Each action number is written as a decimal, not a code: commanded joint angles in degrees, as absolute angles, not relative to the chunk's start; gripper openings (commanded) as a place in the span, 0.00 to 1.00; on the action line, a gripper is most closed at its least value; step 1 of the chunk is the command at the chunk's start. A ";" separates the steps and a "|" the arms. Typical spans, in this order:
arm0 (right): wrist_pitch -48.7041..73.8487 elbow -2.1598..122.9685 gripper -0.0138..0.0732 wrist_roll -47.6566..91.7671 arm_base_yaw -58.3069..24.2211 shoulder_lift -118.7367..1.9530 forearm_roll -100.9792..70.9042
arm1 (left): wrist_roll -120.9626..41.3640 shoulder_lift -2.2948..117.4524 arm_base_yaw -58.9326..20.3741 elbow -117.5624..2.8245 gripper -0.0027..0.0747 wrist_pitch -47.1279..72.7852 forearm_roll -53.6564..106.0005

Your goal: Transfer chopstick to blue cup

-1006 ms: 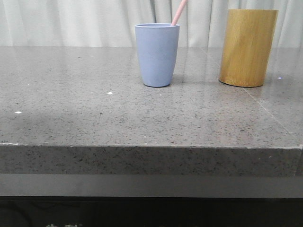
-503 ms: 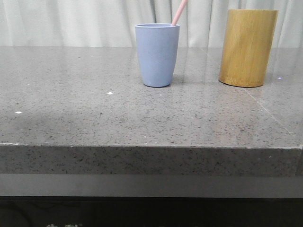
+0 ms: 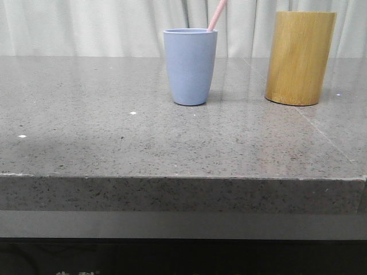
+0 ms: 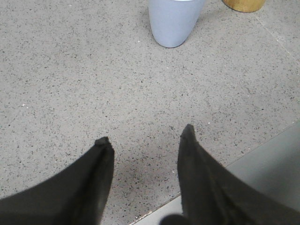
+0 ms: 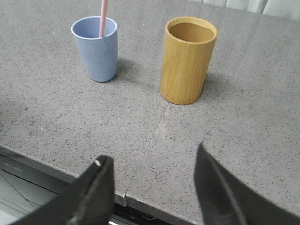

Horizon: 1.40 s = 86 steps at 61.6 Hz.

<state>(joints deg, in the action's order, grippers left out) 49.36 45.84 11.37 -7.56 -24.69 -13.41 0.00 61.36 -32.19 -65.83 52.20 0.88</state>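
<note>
The blue cup [image 3: 190, 66] stands upright on the grey stone table; it also shows in the left wrist view [image 4: 175, 21] and the right wrist view [image 5: 95, 48]. A thin pale pink chopstick [image 3: 217, 15] stands inside it, leaning right, and shows in the right wrist view [image 5: 103, 18]. My left gripper [image 4: 146, 137] is open and empty, low over the table near its front edge, well short of the cup. My right gripper [image 5: 152, 153] is open and empty above the table's front edge. Neither gripper shows in the front view.
A taller yellow-brown bamboo holder [image 3: 300, 57] stands right of the blue cup; in the right wrist view [image 5: 187, 60] its inside looks empty. The table's front edge [image 3: 183, 177] runs across the front view. A seam [image 5: 150, 136] crosses the tabletop. White curtains hang behind.
</note>
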 commanded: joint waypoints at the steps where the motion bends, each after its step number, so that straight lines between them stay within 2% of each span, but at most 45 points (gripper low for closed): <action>1: 46.69 46.92 0.49 11.79 -7.12 -24.68 -14.57 | 0.00 60.37 -32.60 -67.39 0.33 48.83 0.94; 9: 47.87 46.92 0.26 11.79 -7.12 -24.74 -16.44 | 0.00 60.37 -32.60 -67.39 0.17 48.83 0.94; 17: 48.00 46.92 0.08 11.79 -7.12 -24.74 -17.24 | 0.00 60.37 -32.60 -67.39 0.04 48.83 0.94; 22: 47.95 46.92 0.02 11.79 -7.12 -24.74 -17.24 | 0.00 60.37 -32.60 -67.39 0.01 48.83 0.94; 62: 47.80 46.92 0.02 11.79 -7.12 -24.74 -17.23 | 0.00 58.06 -32.60 -64.54 0.01 46.28 0.92; 71: 47.80 46.92 0.02 11.79 -7.12 -24.74 -17.23 | -1.10 50.33 -28.85 -56.31 0.01 33.84 -3.52; 86: 47.79 46.92 0.02 11.79 -7.12 -24.79 -17.23 | -1.10 31.28 -14.81 -33.50 0.01 8.24 -2.15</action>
